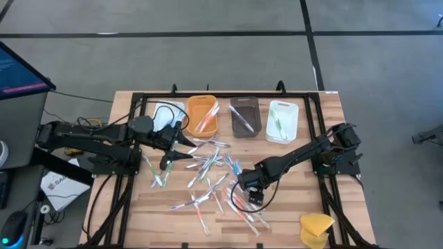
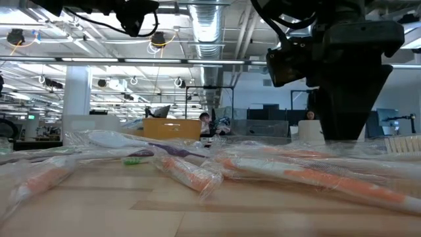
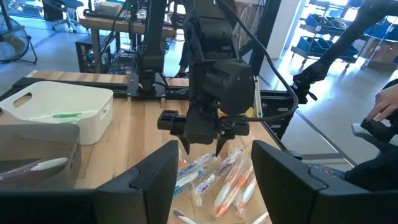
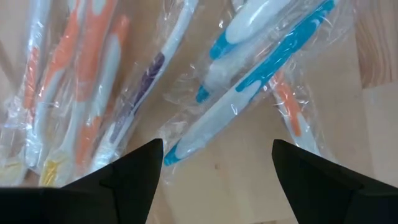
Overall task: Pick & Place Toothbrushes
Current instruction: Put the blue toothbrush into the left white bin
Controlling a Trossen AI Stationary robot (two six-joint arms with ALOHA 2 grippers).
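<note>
The wooden table (image 1: 138, 207) is carrying the whole layout. Both dark arms are reaching inward from its two sides.

The left arm is stretching in from the left edge, elbow low. The left gripper (image 1: 168, 160) is hanging above the left fringe of the pile. Its fingers (image 3: 149, 180) are standing parted with nothing between them.

The right arm is angling down from the middle of the right edge. The right gripper (image 1: 250, 196) is pointing down over the right part of the pile. Its fingers (image 4: 134, 168) are spreading wide and holding nothing; a blue-handled wrapped brush (image 4: 249, 93) is lying on the wood just beyond the gap.

Four small trays are sitting in a row along the far edge. The orange tray (image 1: 201, 115) and the white tray (image 1: 282, 121) are each holding at least one brush.

The toothbrushes (image 1: 208, 176) are lying scattered mid-table in clear wrappers. A yellow lump (image 1: 316, 226) is sitting near the right front corner.

The low view is showing the wrappers' crinkle and people in the room behind. From that view I cannot tell whether the right gripper is touching the pile.
</note>
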